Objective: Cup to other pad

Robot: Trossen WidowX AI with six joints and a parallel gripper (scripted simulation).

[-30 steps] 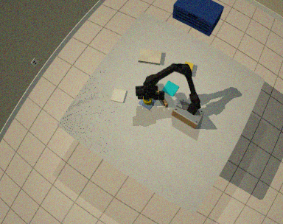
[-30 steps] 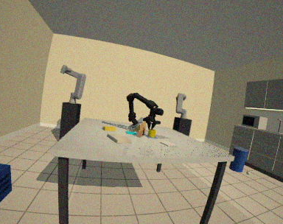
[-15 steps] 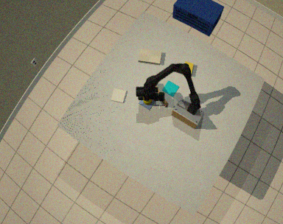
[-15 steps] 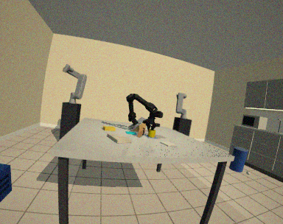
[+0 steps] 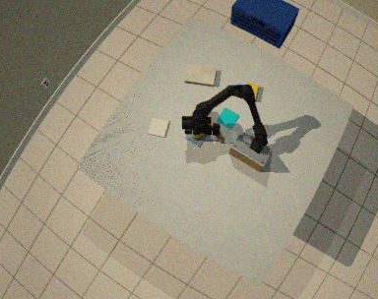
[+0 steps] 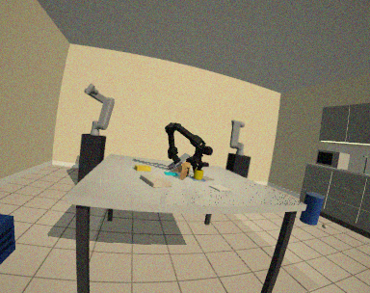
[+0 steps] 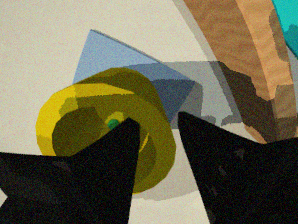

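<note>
A yellow cup (image 5: 197, 135) (image 6: 198, 175) (image 7: 52, 107) stands upright at the blue pad (image 5: 200, 144) (image 7: 100, 56), which shows partly from under it. A green marble (image 7: 113, 124) shows inside the cup; the rest of its inside is partly hidden by a finger. My gripper (image 6: 198, 168) (image 7: 158, 119) is partly open, low over the cup. In the wrist view one fingertip overlaps the cup's opening and the other is beyond its right wall, with a gap beside it. A teal pad (image 5: 228, 118) (image 6: 171, 173) (image 7: 291, 17) lies on the table away from the cup.
A curved wooden piece (image 6: 184, 171) (image 7: 215, 30) stands between cup and teal pad. A long wood-sided block (image 5: 247, 158) is near the arm's base. A yellow block (image 5: 254, 89) (image 6: 143, 168) and two pale blocks (image 5: 201, 76) (image 5: 158, 127) lie farther out.
</note>
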